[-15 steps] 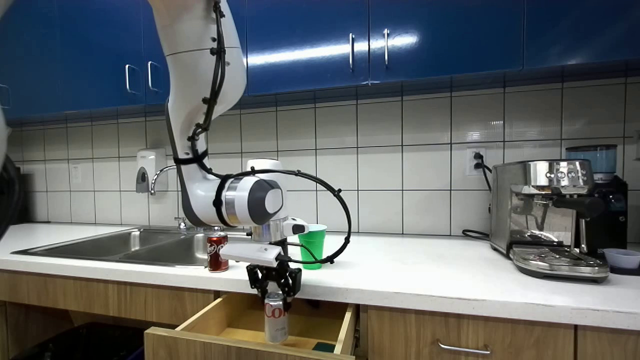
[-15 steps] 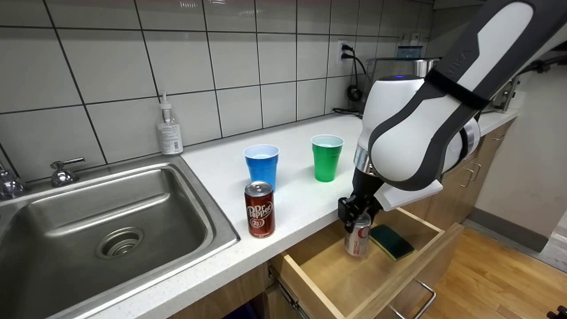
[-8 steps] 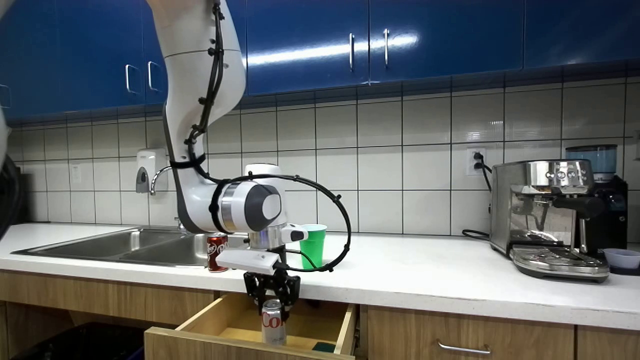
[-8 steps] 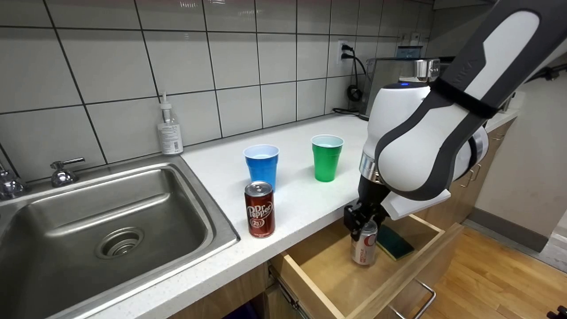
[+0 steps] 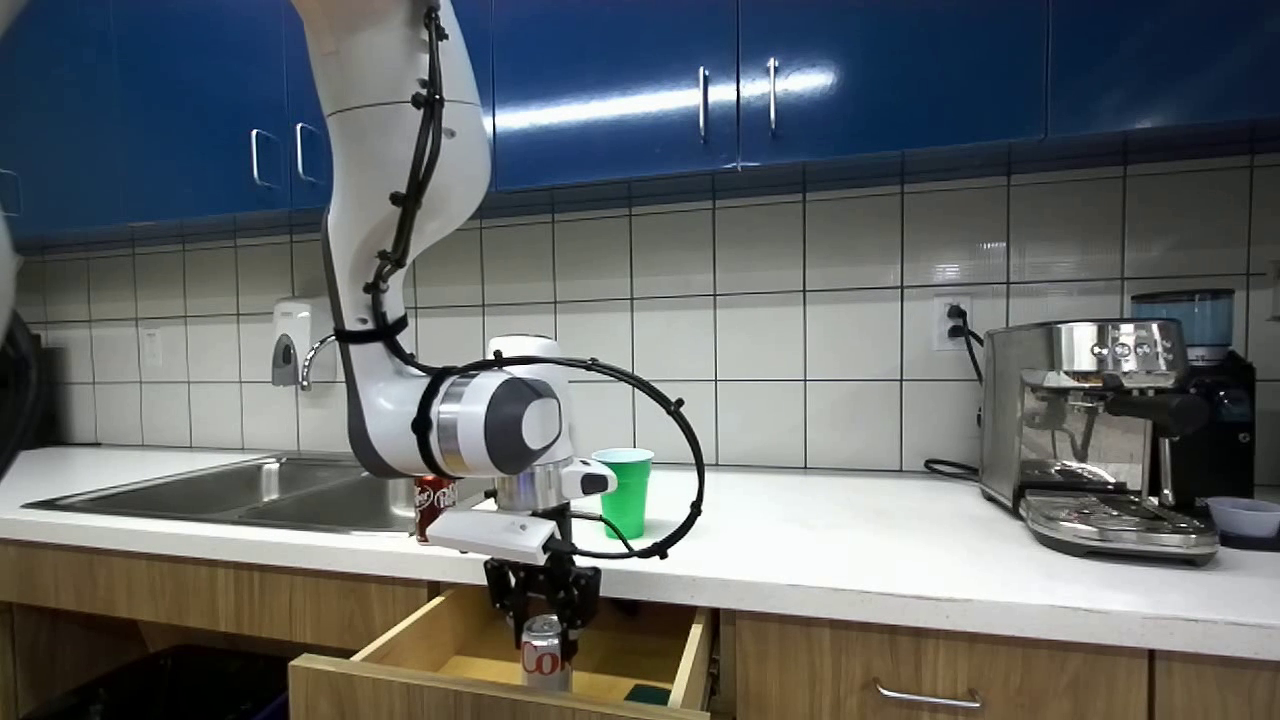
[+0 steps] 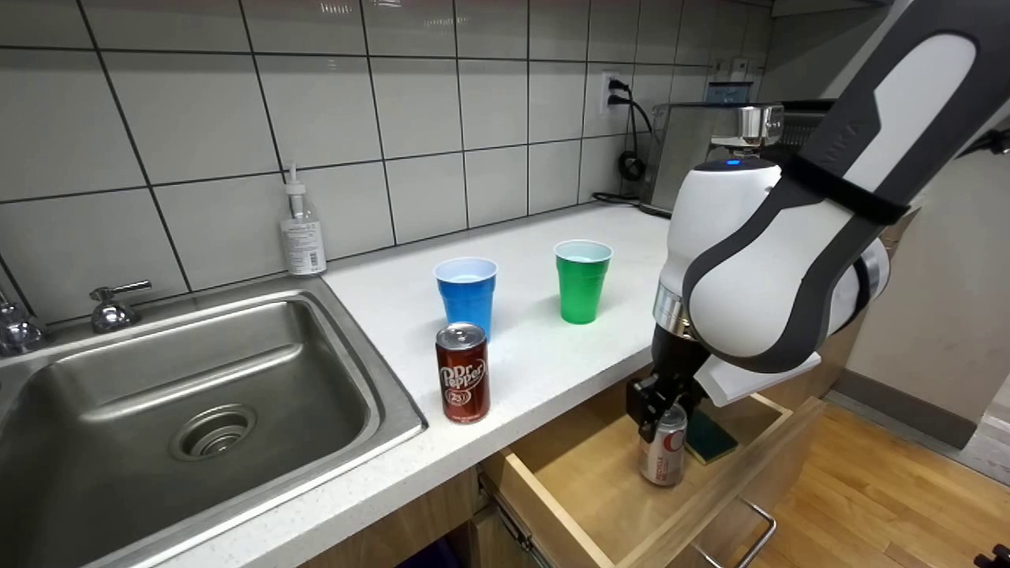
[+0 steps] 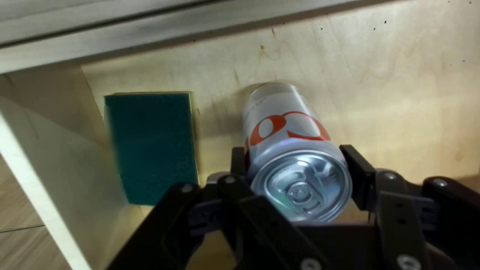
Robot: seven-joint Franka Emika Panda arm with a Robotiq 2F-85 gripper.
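In the drawer (image 6: 576, 481), the gripper (image 7: 293, 159) clasps a silver can (image 7: 279, 103) between fingertips (image 7: 358, 170).

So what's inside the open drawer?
Inside the drawer are a silver can, held by the gripper, and a green sponge. The far back is hidden under the counter, so I can't tell what's there.

There are two cans (image 6: 667, 454) (image 6: 462, 375), two cups (image 6: 466, 293) (image 6: 582, 284) and one sponge (image 7: 153, 146).

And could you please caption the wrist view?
Black gripper holding silver metal can beside green rectangular sponge in wooden drawer.
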